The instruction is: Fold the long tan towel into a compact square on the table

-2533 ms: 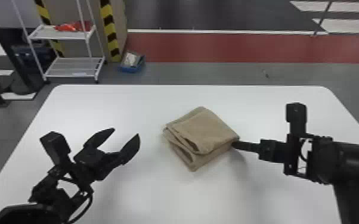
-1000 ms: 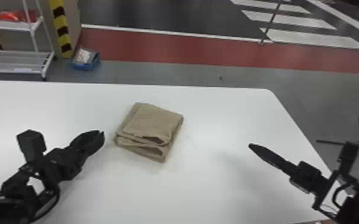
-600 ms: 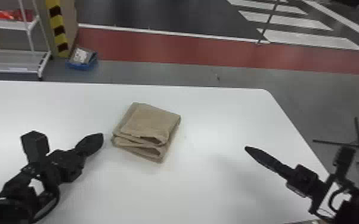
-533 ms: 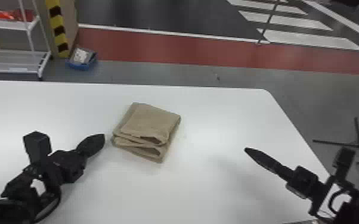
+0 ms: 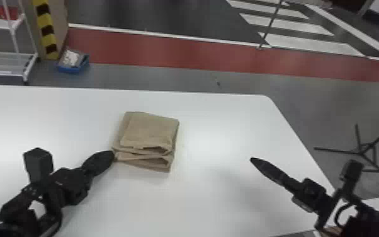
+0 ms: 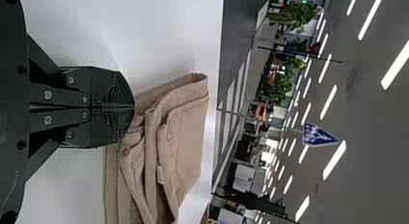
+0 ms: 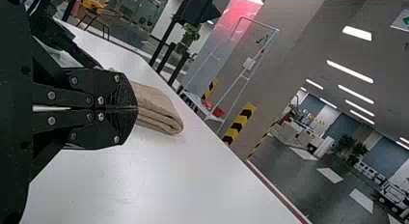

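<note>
The tan towel (image 5: 149, 132) lies folded in a compact, layered stack on the white table (image 5: 204, 201), its loose folds toward the near side. At its left corner is my left gripper (image 5: 112, 155), fingers together, the tips at the cloth's edge. In the left wrist view those closed fingertips (image 6: 133, 107) overlap the near part of the towel (image 6: 185, 142); whether they press on it I cannot tell. My right gripper (image 5: 252, 159) is well to the towel's right, above the table. In the right wrist view this gripper (image 7: 136, 108) is shut, with the towel (image 7: 156, 108) farther off beyond it.
Past the table's far edge, a white shelf rack (image 5: 6, 63) and a blue bin (image 5: 72, 63) stand on the floor at the left. Black stand legs (image 5: 360, 151) are on the floor right of the table. White tabletop surrounds the towel.
The right gripper has backed away from the towel's right side. My left gripper, open at first, has closed and come right to the towel's corner. The head view has turned rightward.
</note>
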Robot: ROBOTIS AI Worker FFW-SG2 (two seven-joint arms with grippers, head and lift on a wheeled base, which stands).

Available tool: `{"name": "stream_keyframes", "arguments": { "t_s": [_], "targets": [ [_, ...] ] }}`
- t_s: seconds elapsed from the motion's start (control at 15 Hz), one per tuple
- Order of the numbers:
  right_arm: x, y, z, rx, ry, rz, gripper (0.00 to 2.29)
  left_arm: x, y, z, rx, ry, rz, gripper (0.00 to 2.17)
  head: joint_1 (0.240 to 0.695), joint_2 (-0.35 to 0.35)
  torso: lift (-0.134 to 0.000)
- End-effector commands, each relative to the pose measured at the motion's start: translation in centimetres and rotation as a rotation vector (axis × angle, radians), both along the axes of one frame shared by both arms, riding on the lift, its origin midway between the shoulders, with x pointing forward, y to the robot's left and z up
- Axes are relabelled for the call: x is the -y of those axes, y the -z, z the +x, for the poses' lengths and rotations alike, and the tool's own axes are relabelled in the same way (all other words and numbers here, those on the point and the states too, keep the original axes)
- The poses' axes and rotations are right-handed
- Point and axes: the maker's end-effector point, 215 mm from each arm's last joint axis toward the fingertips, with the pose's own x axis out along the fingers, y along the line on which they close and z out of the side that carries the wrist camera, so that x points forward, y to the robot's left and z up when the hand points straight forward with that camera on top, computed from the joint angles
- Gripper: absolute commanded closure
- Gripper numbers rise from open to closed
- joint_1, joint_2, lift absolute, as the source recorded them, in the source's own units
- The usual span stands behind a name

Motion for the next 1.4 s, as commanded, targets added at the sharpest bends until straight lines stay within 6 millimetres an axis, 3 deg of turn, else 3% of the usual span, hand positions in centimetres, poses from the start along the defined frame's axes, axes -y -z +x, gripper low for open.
{"name": "stream_keyframes", "arguments": {
  "t_s": [0.0,0.2,0.4,0.53,0.93,1.07,1.13,1.2,1.33],
  "targets": [
    [0.3,0.1,-0.1,-0.001,0.006,0.004,2.18,2.2,0.4,-2.6,-0.036,0.044,-0.020,1.83,0.695,-0.311,-0.123],
    [0.5,0.0,-0.1,0.000,0.009,0.003,2.18,4.0,-0.1,-4.4,-0.051,0.075,-0.037,1.83,0.695,-0.350,-0.123],
    [0.4,-0.1,0.2,0.001,0.006,0.000,2.18,3.7,-1.3,-5.0,-0.050,0.072,-0.047,1.83,0.695,-0.350,-0.123],
    [-0.2,0.0,0.4,-0.003,-0.005,0.004,2.18,3.3,-3.4,-5.4,-0.022,0.059,-0.059,1.83,0.695,-0.350,-0.123],
    [-3.1,0.3,1.3,-0.020,-0.060,-0.028,2.15,-1.3,-11.6,-4.9,0.132,-0.043,-0.068,1.81,0.695,-0.326,-0.123],
    [-4.6,-0.3,2.5,0.004,-0.080,-0.120,2.05,-3.7,-14.4,-5.2,0.187,-0.129,-0.033,1.64,0.695,-0.294,-0.123],
    [-5.2,-0.1,3.3,0.007,-0.082,-0.182,2.00,-5.1,-16.2,-5.4,0.230,-0.181,0.004,1.49,0.695,-0.276,-0.123],
    [-6.0,-0.2,4.2,0.021,-0.085,-0.243,1.86,-6.3,-17.8,-5.8,0.259,-0.240,0.028,1.09,0.695,-0.255,-0.123],
    [-7.8,0.0,6.2,0.041,-0.094,-0.358,1.69,-8.6,-20.4,-6.3,0.294,-0.338,0.050,0.03,0.695,-0.196,-0.123]
  ]
}}
